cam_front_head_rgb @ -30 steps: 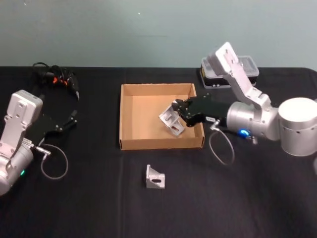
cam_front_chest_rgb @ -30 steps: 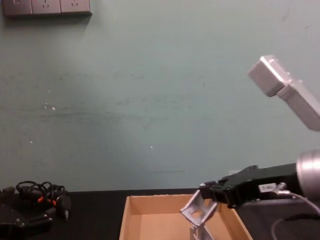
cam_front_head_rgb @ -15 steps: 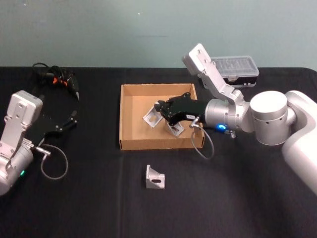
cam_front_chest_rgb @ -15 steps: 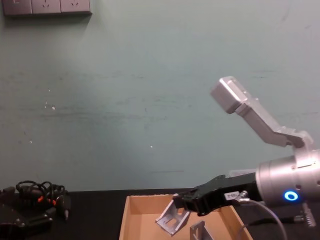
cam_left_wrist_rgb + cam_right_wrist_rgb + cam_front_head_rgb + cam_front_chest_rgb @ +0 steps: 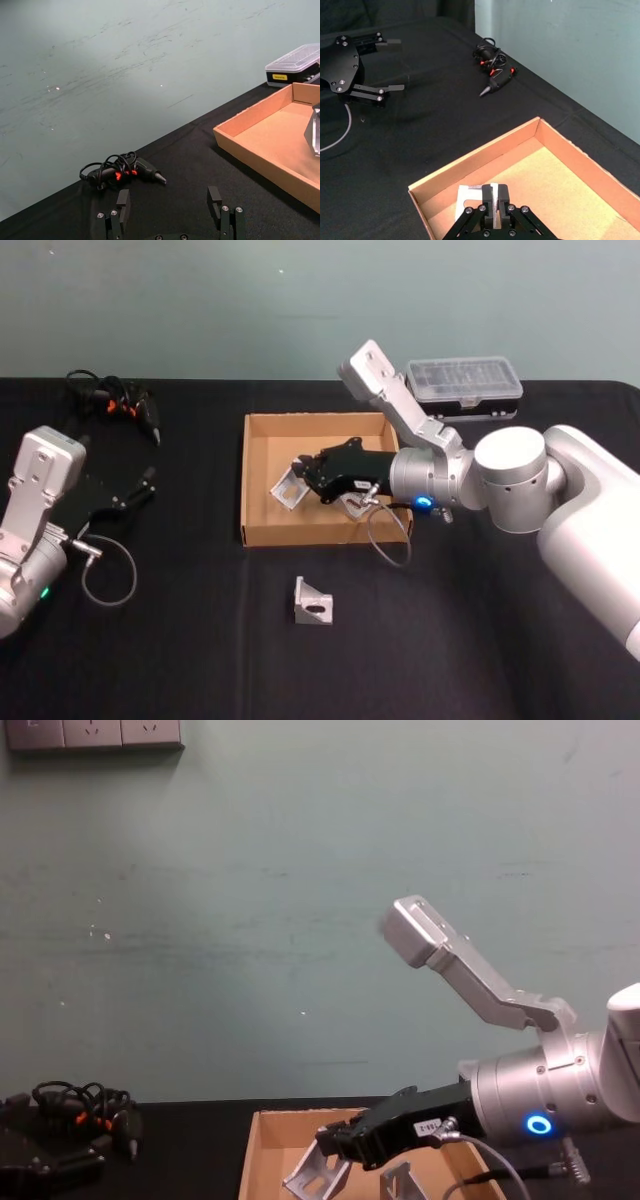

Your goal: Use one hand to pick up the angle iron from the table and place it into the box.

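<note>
Right claw (image 5: 299, 469) carried angle iron (image 5: 287, 488) leftward over box (image 5: 300, 533).

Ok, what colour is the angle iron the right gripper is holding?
The held angle iron is silver-grey metal, clearest in the head view.

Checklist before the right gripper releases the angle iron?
1. Right gripper shut on held angle iron: ok.
2. Held angle iron above the box interior: ok.
3. Drop spot apart from second angle iron in box: ok.
4. Held angle iron touching box floor: cannot tell.
5. Left gripper parked clear of box: ok.
6. Table cleared: not ok, third angle iron lies before the box.
</note>
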`<move>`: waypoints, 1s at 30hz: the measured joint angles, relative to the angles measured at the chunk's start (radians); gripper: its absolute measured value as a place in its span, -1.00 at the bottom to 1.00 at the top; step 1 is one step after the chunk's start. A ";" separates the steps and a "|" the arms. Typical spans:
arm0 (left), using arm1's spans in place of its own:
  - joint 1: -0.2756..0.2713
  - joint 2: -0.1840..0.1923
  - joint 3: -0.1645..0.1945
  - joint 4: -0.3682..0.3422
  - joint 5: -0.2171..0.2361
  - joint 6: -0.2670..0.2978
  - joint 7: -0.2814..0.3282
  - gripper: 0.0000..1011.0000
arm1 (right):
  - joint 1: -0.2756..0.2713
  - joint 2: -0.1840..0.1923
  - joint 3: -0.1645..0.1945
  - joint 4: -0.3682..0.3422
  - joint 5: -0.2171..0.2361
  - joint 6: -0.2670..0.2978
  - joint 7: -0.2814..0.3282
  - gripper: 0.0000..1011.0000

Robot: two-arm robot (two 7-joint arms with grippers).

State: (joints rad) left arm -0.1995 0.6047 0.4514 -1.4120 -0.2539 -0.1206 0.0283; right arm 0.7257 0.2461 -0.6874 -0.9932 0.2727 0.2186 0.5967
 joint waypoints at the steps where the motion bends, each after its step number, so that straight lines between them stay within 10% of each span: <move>1: 0.000 0.000 0.000 0.000 0.000 0.000 0.000 1.00 | 0.000 -0.002 0.000 0.003 -0.002 0.000 0.001 -0.85; 14: 0.000 0.000 0.000 0.000 0.000 0.000 0.000 1.00 | 0.002 -0.022 0.004 0.029 -0.037 0.011 0.017 -0.85; 30: 0.000 0.000 0.000 0.000 0.000 0.000 0.000 1.00 | -0.041 0.001 0.047 -0.058 -0.043 0.014 0.002 0.11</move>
State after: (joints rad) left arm -0.1995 0.6047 0.4514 -1.4120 -0.2540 -0.1206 0.0283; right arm 0.6843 0.2469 -0.6406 -1.0508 0.2295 0.2328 0.5986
